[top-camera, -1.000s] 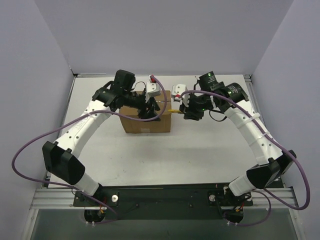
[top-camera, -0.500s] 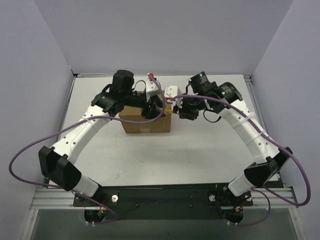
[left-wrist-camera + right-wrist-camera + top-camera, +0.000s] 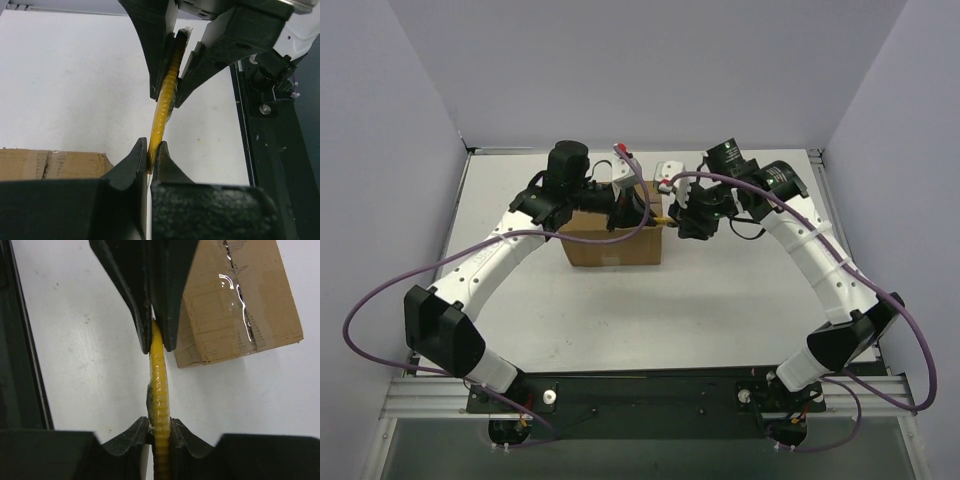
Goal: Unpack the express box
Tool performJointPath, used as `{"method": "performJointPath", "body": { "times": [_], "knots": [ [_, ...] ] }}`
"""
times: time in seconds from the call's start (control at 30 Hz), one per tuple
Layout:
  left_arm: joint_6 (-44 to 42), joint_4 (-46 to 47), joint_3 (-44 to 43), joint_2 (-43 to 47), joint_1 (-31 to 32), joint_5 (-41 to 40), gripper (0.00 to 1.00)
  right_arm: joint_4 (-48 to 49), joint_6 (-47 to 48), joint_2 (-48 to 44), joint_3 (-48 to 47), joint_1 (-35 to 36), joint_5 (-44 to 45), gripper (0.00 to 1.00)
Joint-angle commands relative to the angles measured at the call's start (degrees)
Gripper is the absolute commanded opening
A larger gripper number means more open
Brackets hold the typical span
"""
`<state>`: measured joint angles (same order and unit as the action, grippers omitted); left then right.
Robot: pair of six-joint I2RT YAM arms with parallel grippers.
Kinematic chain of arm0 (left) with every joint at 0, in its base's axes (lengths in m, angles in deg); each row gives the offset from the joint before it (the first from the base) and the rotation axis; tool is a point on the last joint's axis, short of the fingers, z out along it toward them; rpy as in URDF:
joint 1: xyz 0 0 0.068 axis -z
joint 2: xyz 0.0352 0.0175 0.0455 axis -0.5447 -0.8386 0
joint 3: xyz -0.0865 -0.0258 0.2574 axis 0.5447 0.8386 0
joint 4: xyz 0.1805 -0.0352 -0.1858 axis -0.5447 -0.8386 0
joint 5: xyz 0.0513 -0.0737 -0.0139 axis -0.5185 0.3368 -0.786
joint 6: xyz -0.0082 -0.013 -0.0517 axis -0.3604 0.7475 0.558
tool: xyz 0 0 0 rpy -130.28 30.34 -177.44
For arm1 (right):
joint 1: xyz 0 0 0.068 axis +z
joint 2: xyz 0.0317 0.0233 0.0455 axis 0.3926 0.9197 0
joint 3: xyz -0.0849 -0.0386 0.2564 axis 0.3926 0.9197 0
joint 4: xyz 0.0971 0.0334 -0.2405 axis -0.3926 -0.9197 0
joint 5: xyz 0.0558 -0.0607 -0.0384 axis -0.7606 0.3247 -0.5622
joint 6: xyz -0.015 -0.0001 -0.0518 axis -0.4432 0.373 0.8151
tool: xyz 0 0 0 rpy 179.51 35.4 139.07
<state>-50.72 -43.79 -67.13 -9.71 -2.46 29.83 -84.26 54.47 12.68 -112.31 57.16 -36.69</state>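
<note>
We are looking at the express box (image 3: 610,246), which is sitting on the white desk (image 3: 720,300) toward the far edge, a little left of the middle. It is lying flat. In the right wrist view a seam of clear tape is running along its brown cardboard face, with the flaps meeting shut beneath it. In the overhead view the left arm is reaching across the top of the box and hiding part of it.

Both arms are meeting just off the box's right end. The left end effector (image 3: 149,152) is closing its two fingers on one end of a thin yellow utility knife (image 3: 165,100), which we are seeing edge-on. The right end effector (image 3: 160,426) is pinching the opposite end of the same knife, so the knife is bridging the short gap between the two sets of fingertips. The black fingers of each are pressing flat against the knife's sides.

The knife is hanging over bare desk beside the box's corner. We cannot tell whether it is touching the cardboard.
</note>
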Motion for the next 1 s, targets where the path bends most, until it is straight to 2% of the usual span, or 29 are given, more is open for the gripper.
{"method": "performJointPath", "body": {
  "times": [0.0, 0.03, 0.07, 0.1, 0.13, 0.17, 0.27, 0.53, 0.97],
  "knots": [
    [11.7, 12.1, 2.3, -0.7, -0.9, 5.5, 0.0, 4.5, -9.3, -1.7, -2.1, -4.7, -11.7, 0.28],
    [15.7, 19.9, 3.4, -0.6, -2.1, 6.4, 0.0, 5.9, -14.9, -2.1, -2.0, -9.5, -15.5, 0.36],
    [26.1, 26.2, 4.6, -0.7, -2.8, 7.6, 0.0, 7.5, -19.0, -3.2, -1.0, -11.8, -21.2, 0.48],
    [31.6, 31.8, 7.3, -0.7, -3.4, 9.0, 0.0, 11.2, -22.4, -3.7, -0.3, -14.1, -24.3, 0.52],
    [36.7, 42.0, 8.3, -1.1, -4.2, 9.6, 0.0, 12.6, -25.2, -4.2, 0.8, -17.5, -26.6, 0.55],
    [44.1, 45.5, 8.9, -1.4, -4.4, 10.0, 0.0, 14.0, -29.9, -5.4, 1.9, -18.9, -28.2, 0.58],
    [51.3, 52.1, 9.8, -2.4, -4.5, 11.2, 0.0, 19.7, -36.2, -7.4, 6.1, -22.1, -35.4, 0.59],
    [60.0, 60.1, 11.5, -4.1, -5.4, 12.3, 0.0, 36.6, -48.9, -10.5, 15.5, -22.0, -40.5, 0.6],
    [63.9, 62.5, 12.6, -4.1, -6.2, 11.5, 0.0, 40.9, -50.8, -7.1, 13.5, -17.4, -39.6, 0.57]
  ]
}}
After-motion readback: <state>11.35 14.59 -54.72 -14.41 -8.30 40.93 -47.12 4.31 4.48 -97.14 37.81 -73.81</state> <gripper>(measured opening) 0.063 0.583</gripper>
